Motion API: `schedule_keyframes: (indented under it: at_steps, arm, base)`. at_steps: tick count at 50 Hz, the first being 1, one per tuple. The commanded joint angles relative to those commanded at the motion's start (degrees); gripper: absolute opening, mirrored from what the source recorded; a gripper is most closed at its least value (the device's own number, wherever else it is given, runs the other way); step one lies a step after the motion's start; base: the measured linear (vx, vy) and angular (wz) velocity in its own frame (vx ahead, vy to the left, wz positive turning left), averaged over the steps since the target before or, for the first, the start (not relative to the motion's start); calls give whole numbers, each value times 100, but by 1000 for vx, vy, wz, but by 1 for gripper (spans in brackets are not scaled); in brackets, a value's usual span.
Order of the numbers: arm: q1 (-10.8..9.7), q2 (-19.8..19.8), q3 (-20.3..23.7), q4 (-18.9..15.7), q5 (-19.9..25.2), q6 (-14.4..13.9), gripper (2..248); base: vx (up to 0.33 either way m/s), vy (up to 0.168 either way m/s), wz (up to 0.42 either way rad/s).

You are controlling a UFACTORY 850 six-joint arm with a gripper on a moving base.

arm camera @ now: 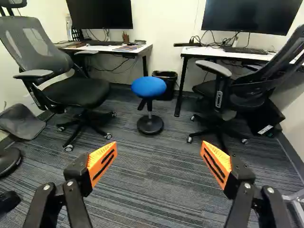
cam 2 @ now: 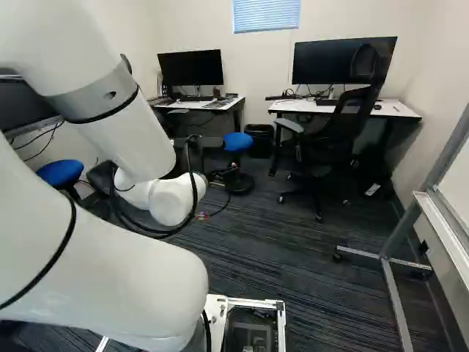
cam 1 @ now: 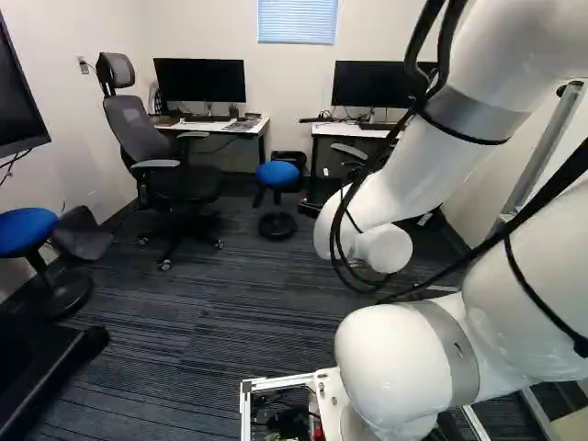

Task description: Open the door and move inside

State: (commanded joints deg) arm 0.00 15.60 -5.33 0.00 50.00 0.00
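No door shows in any view. My gripper [arm camera: 159, 164] stands open in the wrist view, its two orange-padded fingers wide apart with nothing between them. Beyond the fingertips lies dark striped carpet [arm camera: 152, 185], with a round blue stool [arm camera: 149, 87] farther ahead. From both base cameras the white arm's wrist end [cam 1: 384, 248] hides most or all of the gripper, and I cannot make its fingers out there.
Desks with monitors [arm camera: 99, 14] line the far wall, a black bin [cam 2: 259, 139] between them. Office chairs [cam 1: 161, 147] [cam 2: 337, 136] stand before the desks. Another blue stool [cam 1: 26, 231] is at the left wall. A wheeled whiteboard frame [cam 2: 399, 301] stands on the right.
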Motion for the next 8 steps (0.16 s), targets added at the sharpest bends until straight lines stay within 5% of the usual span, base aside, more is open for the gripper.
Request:
schedule_keyframes:
  at_steps: [8]
  arm:
    - [0,0,0,0,0,0,247]
  base:
    - [0,0,0]
